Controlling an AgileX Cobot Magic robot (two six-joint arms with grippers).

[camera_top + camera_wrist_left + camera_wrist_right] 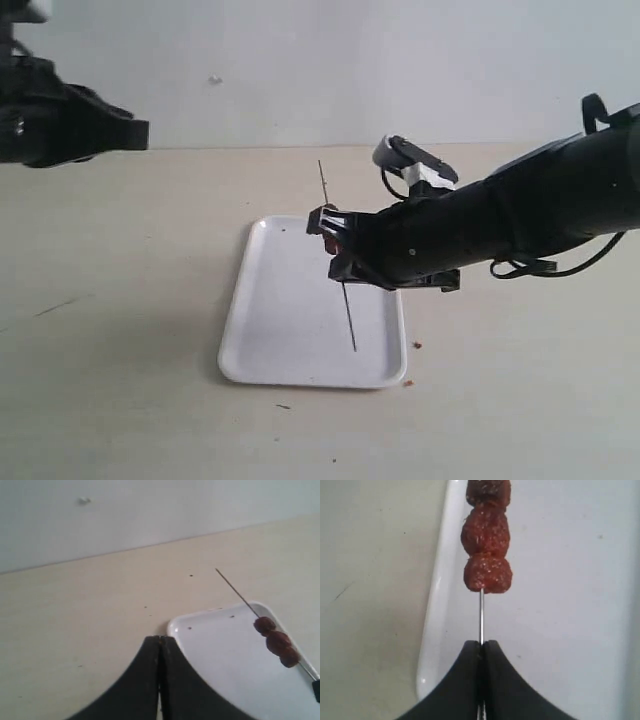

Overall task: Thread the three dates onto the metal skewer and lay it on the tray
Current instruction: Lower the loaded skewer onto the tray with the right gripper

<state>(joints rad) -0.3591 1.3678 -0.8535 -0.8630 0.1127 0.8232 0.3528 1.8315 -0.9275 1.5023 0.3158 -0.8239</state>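
Right gripper (481, 646) pinches thin metal skewer (481, 615); wrinkled dates (486, 535) threaded.

The exterior camera stood off the arms, raised above the table (120, 400). It looked down across it toward a pale wall (300, 70) and took in the whole tray (280, 335) at middle distance. The left wrist camera sat behind the left gripper (159, 639), farther from the tray. It faced along the tabletop toward the same wall, catching one tray corner and the skewer (235, 590) with the dates (277, 641). The right wrist camera looked steeply down past the right gripper (481, 644), close to those dates and the tray's rim. All three views shared skewer and tray.
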